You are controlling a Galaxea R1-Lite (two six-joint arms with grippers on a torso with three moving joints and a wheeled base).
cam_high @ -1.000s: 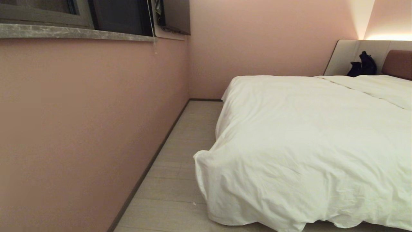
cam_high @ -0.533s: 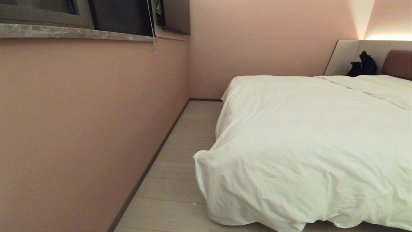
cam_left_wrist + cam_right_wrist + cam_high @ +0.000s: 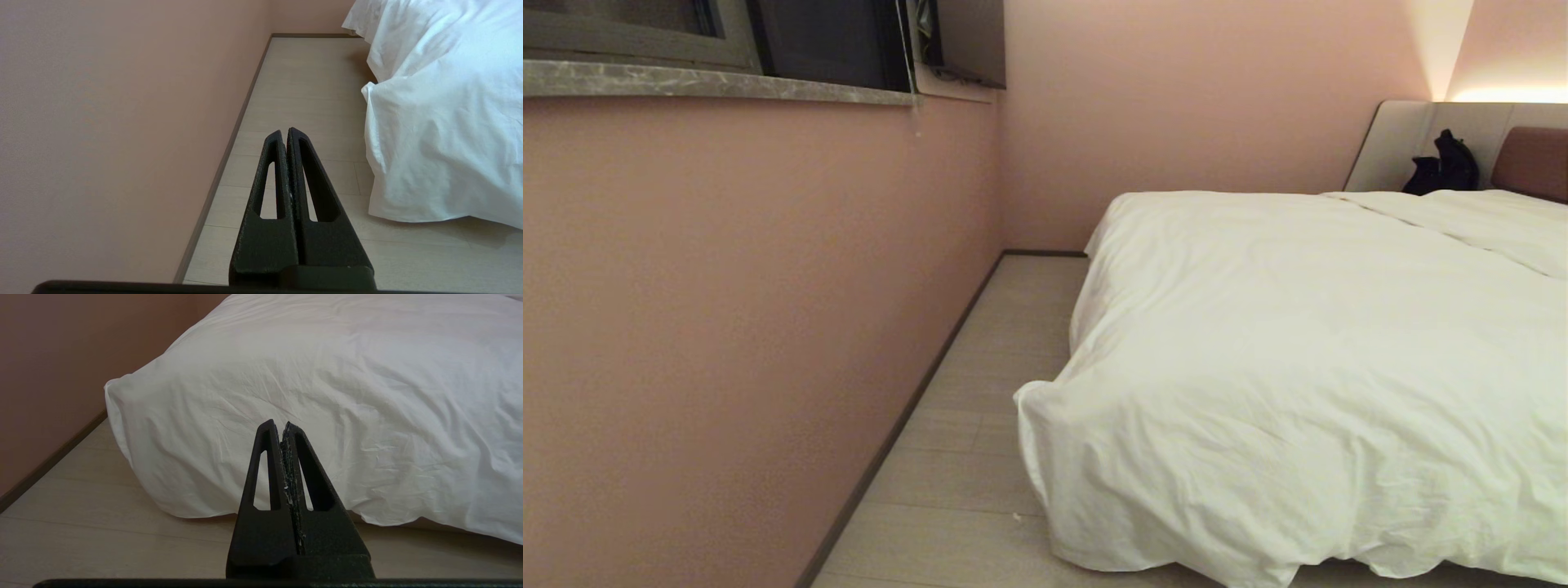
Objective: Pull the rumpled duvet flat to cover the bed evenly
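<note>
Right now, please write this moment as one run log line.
duvet: spread over bed | left gripper: shut, empty | right gripper: shut, empty

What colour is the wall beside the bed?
The wall is plain dusty pink, best seen in the head view.

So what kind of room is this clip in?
A bedroom, most likely. A low bed spread with a white duvet stands against a padded headboard lit from above, with pink walls and a window sill beside it.

The white, lightly wrinkled duvet (image 3: pixel 1307 359) lies spread over the bed (image 3: pixel 1531 159), its corner draping toward the floor.
</note>
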